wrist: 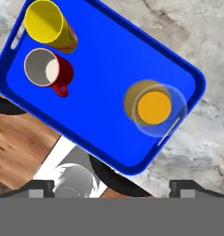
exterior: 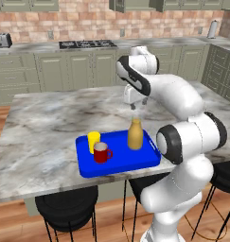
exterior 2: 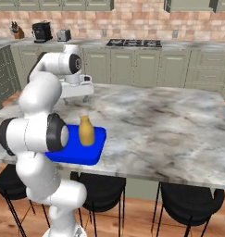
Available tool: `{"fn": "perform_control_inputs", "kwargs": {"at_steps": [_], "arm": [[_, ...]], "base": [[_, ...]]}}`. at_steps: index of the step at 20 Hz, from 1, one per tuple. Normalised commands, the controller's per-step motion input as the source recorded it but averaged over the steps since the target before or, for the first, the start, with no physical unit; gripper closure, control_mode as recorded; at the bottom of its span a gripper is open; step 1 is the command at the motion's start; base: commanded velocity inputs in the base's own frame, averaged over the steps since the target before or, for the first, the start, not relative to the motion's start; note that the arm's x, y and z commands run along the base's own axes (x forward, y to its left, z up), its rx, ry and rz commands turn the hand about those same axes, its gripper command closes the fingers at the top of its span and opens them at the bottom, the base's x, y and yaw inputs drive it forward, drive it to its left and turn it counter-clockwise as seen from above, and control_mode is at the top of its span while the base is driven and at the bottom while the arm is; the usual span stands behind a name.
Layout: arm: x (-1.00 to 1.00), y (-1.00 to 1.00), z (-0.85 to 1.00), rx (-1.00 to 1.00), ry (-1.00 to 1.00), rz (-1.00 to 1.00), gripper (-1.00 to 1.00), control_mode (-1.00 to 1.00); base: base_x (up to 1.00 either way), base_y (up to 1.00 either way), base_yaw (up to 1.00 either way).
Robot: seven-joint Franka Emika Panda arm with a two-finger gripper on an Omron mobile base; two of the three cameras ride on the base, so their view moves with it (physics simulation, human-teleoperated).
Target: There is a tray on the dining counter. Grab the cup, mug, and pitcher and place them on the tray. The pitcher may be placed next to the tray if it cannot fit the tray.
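The blue tray lies near the front edge of the dining counter. On it stand the yellow cup and the red mug at its left end, and the tan pitcher upright at its right end. My gripper hangs open a little above the pitcher's neck, holding nothing. In the hand view the fingertips stand wide apart over the tray, with the pitcher, mug and cup seen from above. The right base view shows the pitcher on the tray.
Black round stools stand under the counter's front edge. The wall counter behind holds a gas stove, a toaster and a coffee machine. Bare marbled top stretches to the right of the tray.
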Motion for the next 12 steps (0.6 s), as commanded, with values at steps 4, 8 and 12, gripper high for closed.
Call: {"fn": "perform_control_inputs", "kwargs": {"at_steps": [4, 8, 12], "arm": [[-1.0, -0.2, 0.29, 0.0, -0.09, -0.1, -1.0, -1.0], [-1.0, -0.36, 0.22, 0.0, -0.13, -0.14, -1.0, -1.0], [-1.0, -0.34, 0.14, 0.01, -0.16, -0.18, -1.0, -1.0]], "base": [[0.0, 0.0, 0.0], [0.0, 0.0, 0.0], [0.0, 0.0, 0.0]]}}
